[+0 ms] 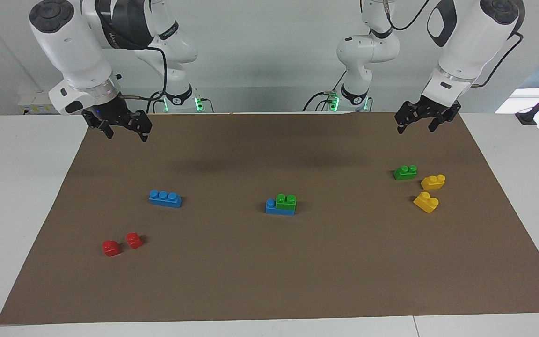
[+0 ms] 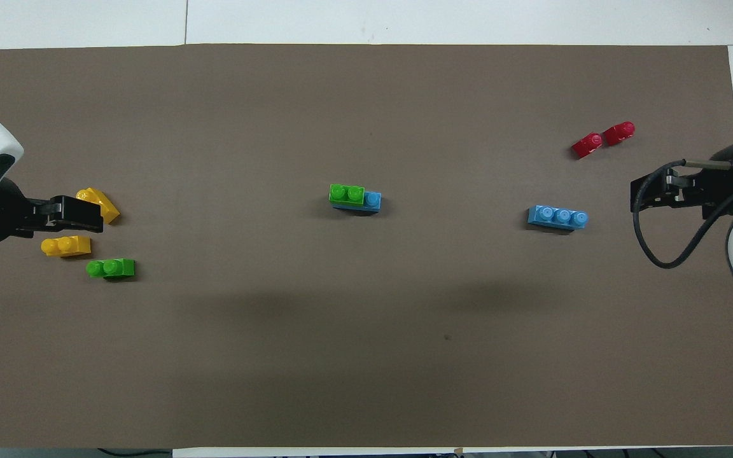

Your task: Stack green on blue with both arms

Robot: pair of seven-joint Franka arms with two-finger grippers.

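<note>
Facing view: green brick (image 1: pixel 286 201) seated on blue brick (image 1: pixel 279 207) mid-mat, left gripper (image 1: pixel 421 122) and right gripper (image 1: pixel 120 127) both raised, spread wide, empty; overhead view: same stack (image 2: pixel 354 196) central, spare green brick (image 2: pixel 111 268) beside yellow bricks (image 2: pixel 66 245).

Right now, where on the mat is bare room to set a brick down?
Bare mat lies between the lone blue brick and the green-on-blue stack, and between that stack and the loose green brick. It is crowded around the yellow bricks and beside the red bricks.
</note>
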